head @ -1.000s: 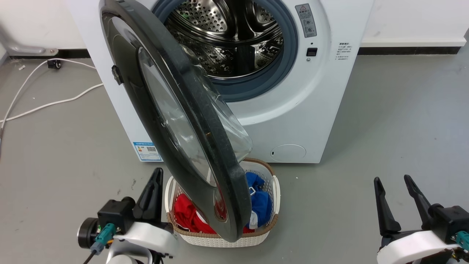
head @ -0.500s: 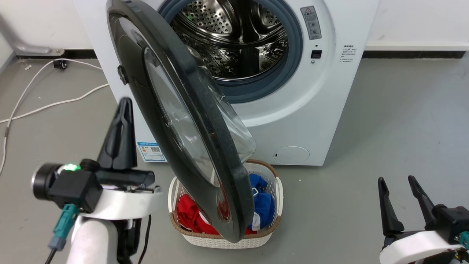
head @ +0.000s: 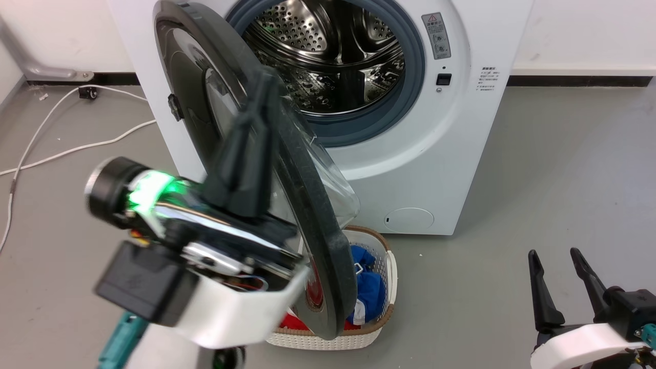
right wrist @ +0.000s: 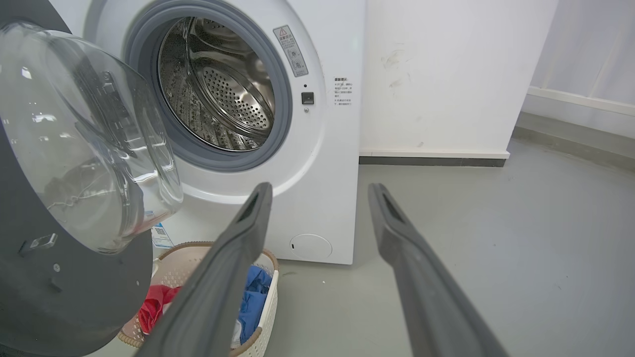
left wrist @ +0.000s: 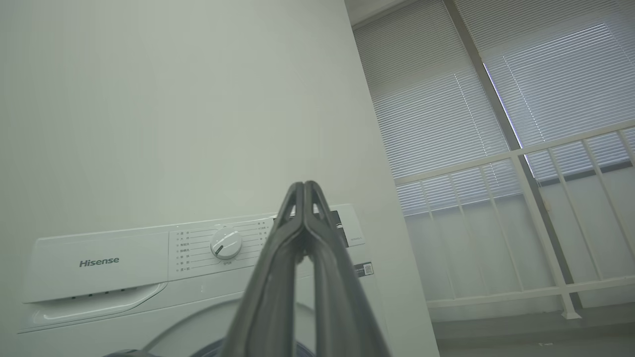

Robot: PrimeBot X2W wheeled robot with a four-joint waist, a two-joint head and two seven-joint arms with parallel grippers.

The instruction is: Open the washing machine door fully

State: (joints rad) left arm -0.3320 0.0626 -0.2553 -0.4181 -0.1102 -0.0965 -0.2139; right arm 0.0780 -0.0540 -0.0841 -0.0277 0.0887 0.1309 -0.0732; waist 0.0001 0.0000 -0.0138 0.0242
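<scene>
Left claw (head: 264, 84), fingers pressed together, points up just before door (head: 318, 205); contact unclear. Door half open, edge toward me, hinged at washing machine (head: 461, 154) left, overhanging basket (head: 382, 307). Right claw (head: 554, 253) spread, well right. Left arm nearer.

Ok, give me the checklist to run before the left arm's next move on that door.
1. The washing machine door fully open: not ok, only partly swung out.
2. The left end effector shut: ok, fingers together.
3. The left end effector touching the door: cannot tell; in the head view it overlaps the door's outer face.
4. The right end effector away from the door: ok, open, low on the right.
5. The laundry basket clear of the swing: cannot tell; it sits under the door's lower edge.
</scene>
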